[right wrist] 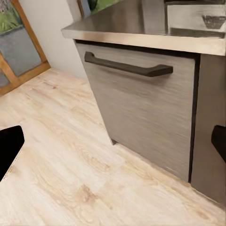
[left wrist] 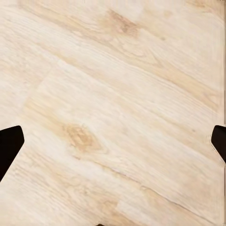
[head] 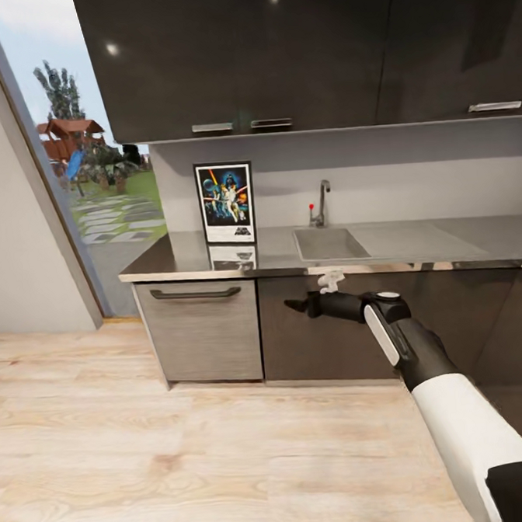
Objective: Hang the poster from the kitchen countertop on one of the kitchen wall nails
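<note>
Head view: poster (head: 226,203) stands upright on the table (head: 415,242), leaning on the wall, well beyond and above the right fingers (head: 295,306). Both fingers spread, empty; left fingers (left wrist: 9,146) face floor (left wrist: 113,94), probably parked.

White right arm (head: 459,418), black wrist, black hand (head: 295,305)

A sink (head: 328,244) with tap (head: 320,203) — dark wall cabinets (head: 277,49) above, pale wood floor (head: 150,456) below.
</note>
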Motion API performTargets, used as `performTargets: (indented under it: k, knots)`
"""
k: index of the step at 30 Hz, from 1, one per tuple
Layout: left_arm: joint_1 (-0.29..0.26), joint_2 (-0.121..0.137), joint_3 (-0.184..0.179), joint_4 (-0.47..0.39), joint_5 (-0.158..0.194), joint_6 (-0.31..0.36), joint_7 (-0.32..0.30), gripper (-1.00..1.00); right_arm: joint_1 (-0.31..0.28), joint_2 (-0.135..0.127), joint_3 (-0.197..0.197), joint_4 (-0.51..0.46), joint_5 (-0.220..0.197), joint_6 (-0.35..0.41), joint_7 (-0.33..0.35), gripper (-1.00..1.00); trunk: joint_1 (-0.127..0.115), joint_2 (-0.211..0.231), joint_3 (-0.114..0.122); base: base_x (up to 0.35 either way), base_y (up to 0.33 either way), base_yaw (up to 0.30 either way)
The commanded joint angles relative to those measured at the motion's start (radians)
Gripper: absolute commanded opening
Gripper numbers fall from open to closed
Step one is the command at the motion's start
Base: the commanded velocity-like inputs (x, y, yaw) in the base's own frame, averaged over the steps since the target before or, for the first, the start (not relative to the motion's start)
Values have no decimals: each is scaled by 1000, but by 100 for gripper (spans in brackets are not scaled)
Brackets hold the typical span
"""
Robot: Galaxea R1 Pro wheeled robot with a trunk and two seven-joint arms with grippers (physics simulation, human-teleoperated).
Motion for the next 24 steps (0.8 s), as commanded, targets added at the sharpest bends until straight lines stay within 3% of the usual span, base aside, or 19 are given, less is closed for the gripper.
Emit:
performTargets:
  k: [1, 7, 14, 24]
  knots:
    - [0, 2, 2, -1, 10, 2, -8, 100, -21, -1, 2, 7, -10, 17, 29, 100, 1, 0, -1, 278, -201, 0]
    - [0, 8, 2, -1, 10, 2, -9, 100, -54, -5, 2, 28, -8, 30, 114, 100, 1, 0, -1, 308, -109, 0]
    - [0, 11, 3, -1, 10, 2, -9, 100, -58, -6, 2, 46, -14, 31, 125, 100, 1, 0, -1, 329, 53, 0]
    - [0, 30, 3, -1, 11, 2, -11, 100, -73, -4, 1, 40, -16, 33, 129, 100, 1, 0, -1, 288, 198, 0]
